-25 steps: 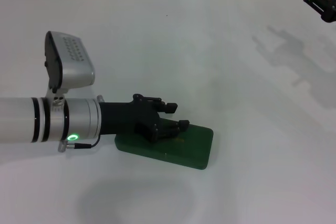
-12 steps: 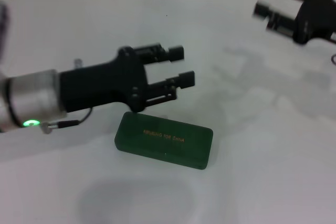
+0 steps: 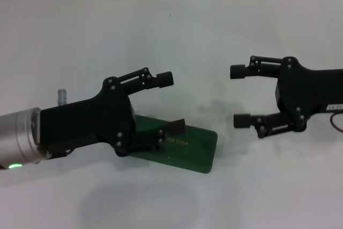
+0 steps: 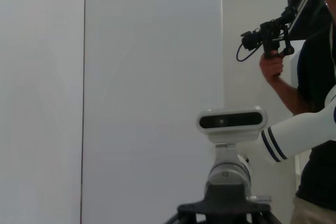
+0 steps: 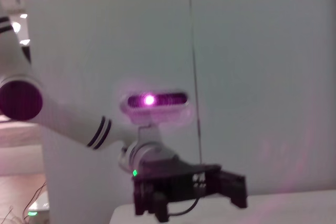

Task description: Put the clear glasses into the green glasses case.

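The green glasses case (image 3: 199, 144) lies closed on the white table (image 3: 161, 30), pale lettering on its lid. The clear glasses are out of view. My left gripper (image 3: 171, 103) hovers above the case's left part and hides it; its fingers are spread wide with nothing between them. Facing it from the right, my right gripper (image 3: 238, 96) also hangs above the table, open and empty, a short way right of the case.
The two grippers point at each other across a narrow gap over the case. In the left wrist view a person (image 4: 310, 77) holding a camera rig stands behind the right arm. The right wrist view shows the left arm's wrist camera (image 5: 155, 100).
The left gripper rose off the case lid, opened and drew back a little to the left. The right arm swung in from the far right corner toward the middle, facing the left gripper.
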Motion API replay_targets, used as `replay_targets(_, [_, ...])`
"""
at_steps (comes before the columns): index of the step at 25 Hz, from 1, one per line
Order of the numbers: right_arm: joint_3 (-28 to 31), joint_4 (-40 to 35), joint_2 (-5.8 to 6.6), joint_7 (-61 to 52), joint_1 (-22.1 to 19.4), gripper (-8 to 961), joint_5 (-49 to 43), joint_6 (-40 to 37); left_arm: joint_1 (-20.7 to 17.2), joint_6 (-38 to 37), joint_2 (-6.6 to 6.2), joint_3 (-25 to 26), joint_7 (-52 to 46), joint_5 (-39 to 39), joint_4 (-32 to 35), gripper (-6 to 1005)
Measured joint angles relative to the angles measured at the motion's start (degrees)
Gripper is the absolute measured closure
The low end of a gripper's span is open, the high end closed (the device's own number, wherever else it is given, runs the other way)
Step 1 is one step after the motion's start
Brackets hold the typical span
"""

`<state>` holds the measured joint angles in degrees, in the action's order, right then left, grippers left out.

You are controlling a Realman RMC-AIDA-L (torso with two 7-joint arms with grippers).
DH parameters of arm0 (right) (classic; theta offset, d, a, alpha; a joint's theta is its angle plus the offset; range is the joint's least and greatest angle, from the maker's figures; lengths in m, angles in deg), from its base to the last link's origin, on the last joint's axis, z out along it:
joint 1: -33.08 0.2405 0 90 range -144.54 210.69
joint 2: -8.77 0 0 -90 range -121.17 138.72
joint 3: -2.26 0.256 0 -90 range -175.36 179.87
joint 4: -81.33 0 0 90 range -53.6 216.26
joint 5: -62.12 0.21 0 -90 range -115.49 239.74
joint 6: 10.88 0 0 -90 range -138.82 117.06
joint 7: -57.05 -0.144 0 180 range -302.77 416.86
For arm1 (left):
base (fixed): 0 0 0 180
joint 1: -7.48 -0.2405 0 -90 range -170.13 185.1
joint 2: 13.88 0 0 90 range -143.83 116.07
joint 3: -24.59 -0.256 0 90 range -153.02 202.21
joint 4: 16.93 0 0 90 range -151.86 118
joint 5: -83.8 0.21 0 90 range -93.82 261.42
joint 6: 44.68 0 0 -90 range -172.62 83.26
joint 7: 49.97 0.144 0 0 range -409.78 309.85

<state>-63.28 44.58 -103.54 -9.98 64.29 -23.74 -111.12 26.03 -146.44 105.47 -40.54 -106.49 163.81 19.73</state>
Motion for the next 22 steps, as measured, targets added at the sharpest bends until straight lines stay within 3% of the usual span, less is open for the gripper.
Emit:
replay_targets(5, [-0.01,-0.44,-0.56,1.07,-0.28,84,-0.77,0.36,-0.11,-0.21,-0.19,0.11,0.5,0.09,-0.54,188])
replay_targets(22, [-0.02,-0.37,-1.11,3.7,-0.55,67,-0.97,2.12,-1.33,-0.12,0.09,0.65,2.94,-0.52,-0.64,201])
